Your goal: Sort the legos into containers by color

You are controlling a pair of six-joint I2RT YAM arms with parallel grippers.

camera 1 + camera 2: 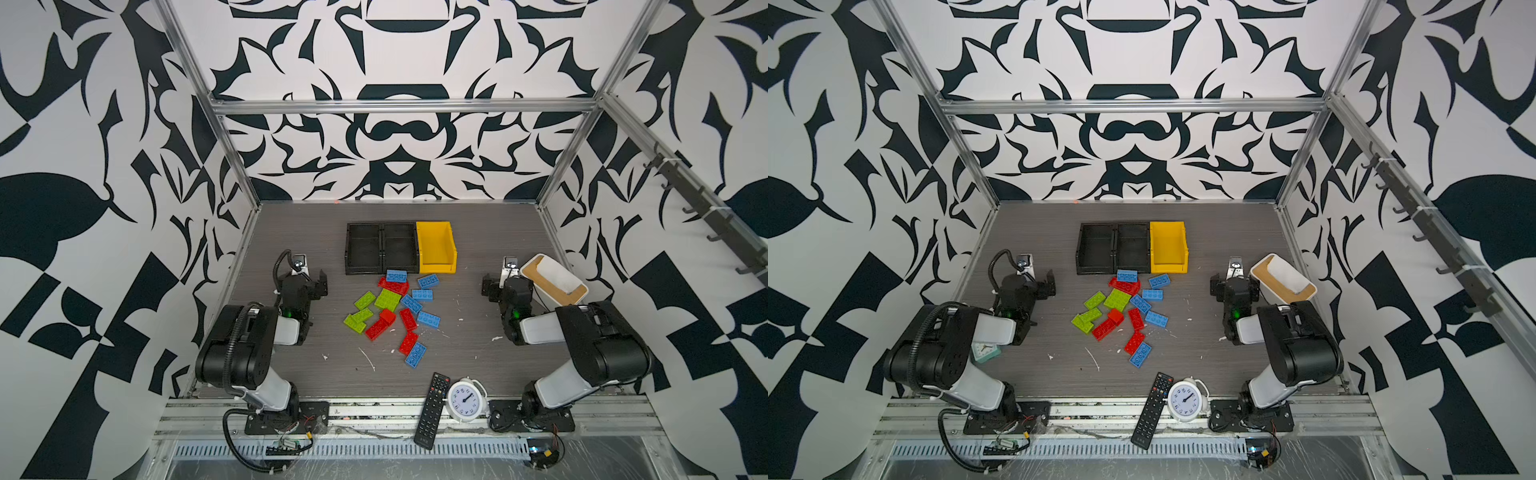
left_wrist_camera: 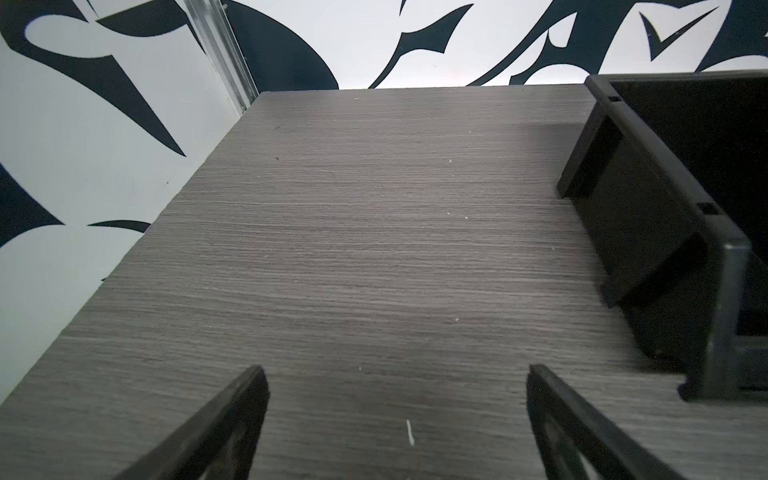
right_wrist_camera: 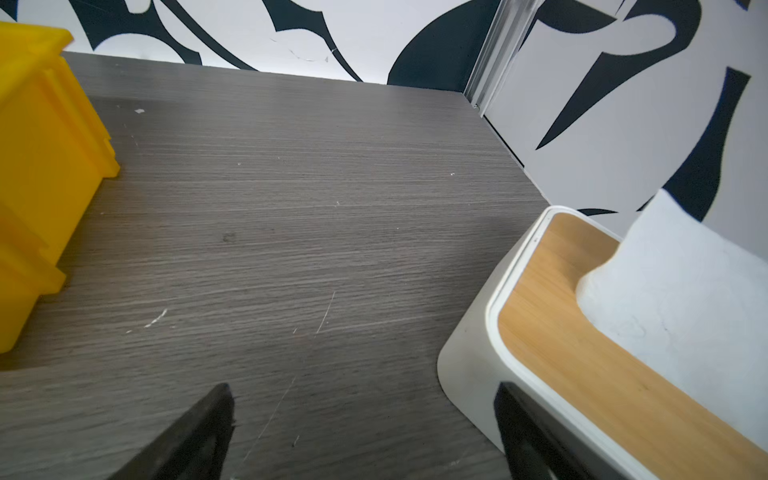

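Observation:
The legos (image 1: 387,299) (image 1: 1117,299) lie in a loose pile of blue, red and lime green bricks on the grey table, just in front of the containers. Two joined black trays (image 1: 363,249) (image 1: 1096,249) and a yellow bin (image 1: 436,247) (image 1: 1168,247) stand in a row behind the pile, all empty. My left gripper (image 1: 309,277) (image 1: 1038,279) (image 2: 397,370) hangs open left of the pile, over bare table, with a black tray's wall (image 2: 648,216) beside it. On the far side of the pile my right gripper (image 1: 507,286) (image 1: 1234,286) (image 3: 363,388) is open and empty, between the yellow bin (image 3: 45,166) and a white box.
A white box with a tan wooden rim (image 1: 555,279) (image 3: 469,365) sits close beside the right gripper. A black remote (image 1: 432,409) and a white alarm clock (image 1: 465,399) lie at the front edge. A small teal clock (image 1: 985,351) shows behind the left arm. Patterned walls enclose the table.

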